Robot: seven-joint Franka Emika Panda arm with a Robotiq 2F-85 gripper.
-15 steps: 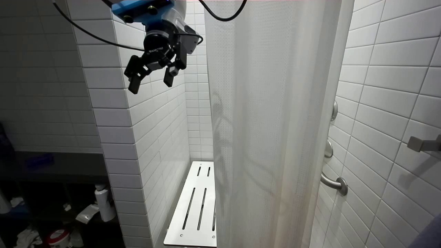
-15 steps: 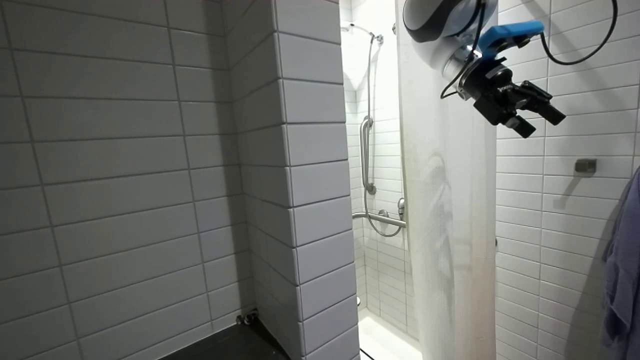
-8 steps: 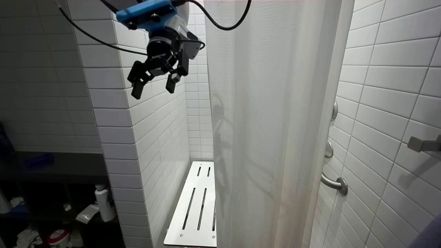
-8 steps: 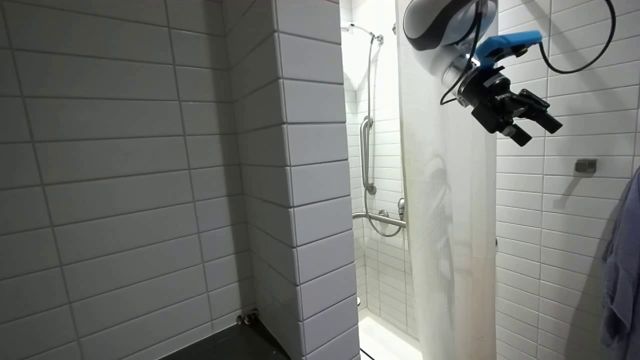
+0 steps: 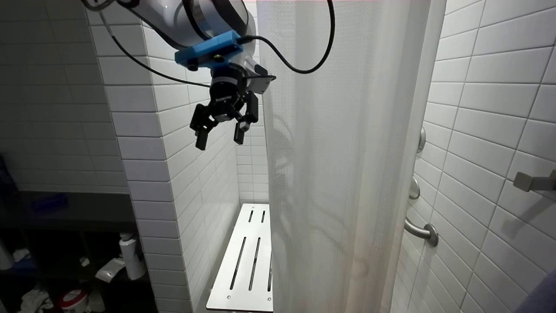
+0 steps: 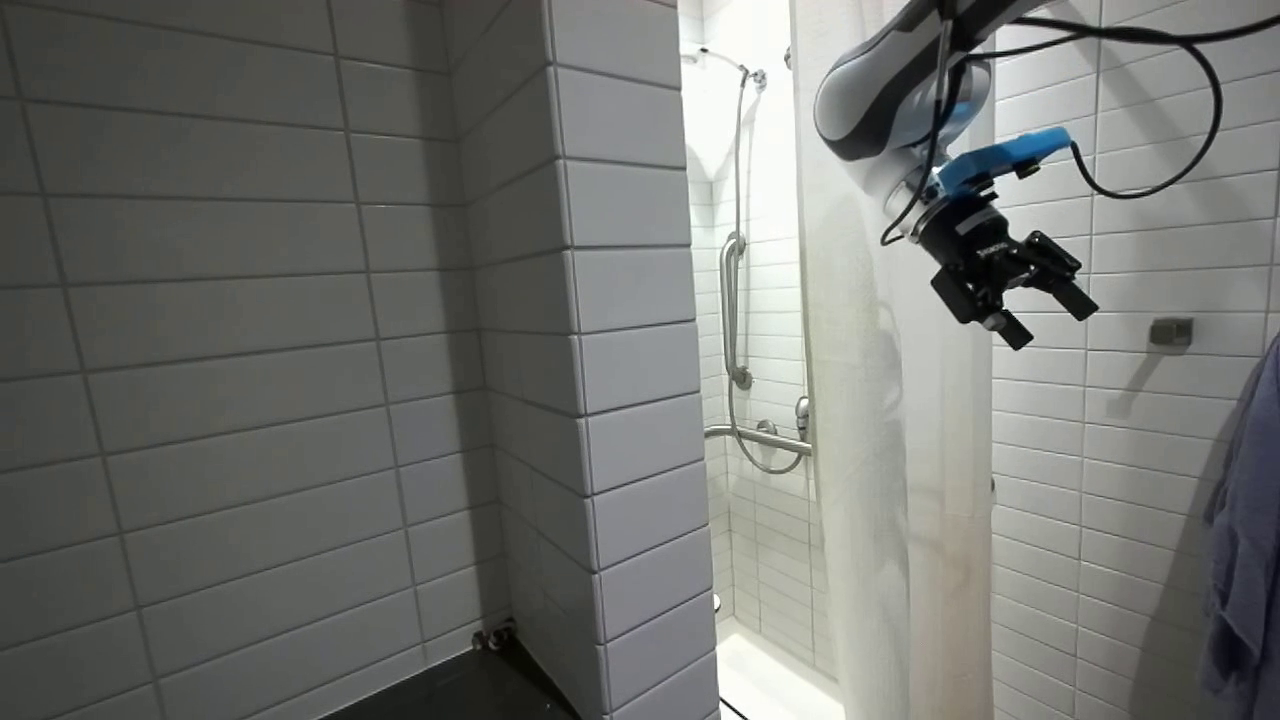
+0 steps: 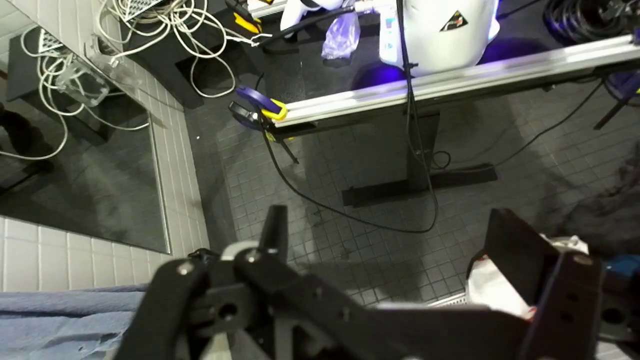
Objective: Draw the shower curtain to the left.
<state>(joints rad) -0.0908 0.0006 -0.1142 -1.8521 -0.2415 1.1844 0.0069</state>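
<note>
The tall, plain white, softly folded fabric shower curtain (image 5: 339,174) hung to the right of the white-tiled pillar (image 5: 145,169) in both exterior views, its nearer edge well apart from the tiles. The gap beside the pillar lay open: a white slotted shower seat (image 5: 247,261) showed there, as did a horizontal metal grab rail (image 6: 775,440) in an exterior view. Taking left as the pillar's side, the task seemed unfinished, perhaps barely begun, for the fabric had not been drawn across that opening. The black two-fingered claw (image 5: 220,142) hung in the air to the right of the pillar's front edge, its jaws spread wide; the wrist view showed dark tiled floor (image 7: 350,250) through the space between them, and no cloth caught. Whether the white-and-black robot arm (image 6: 850,120) brushed the curtain could not be told. By that reading, nearly everything was left: reaching the curtain's edge on the pillar's side, catching it, sweeping the cloth toward the pillar and letting it go.
</note>
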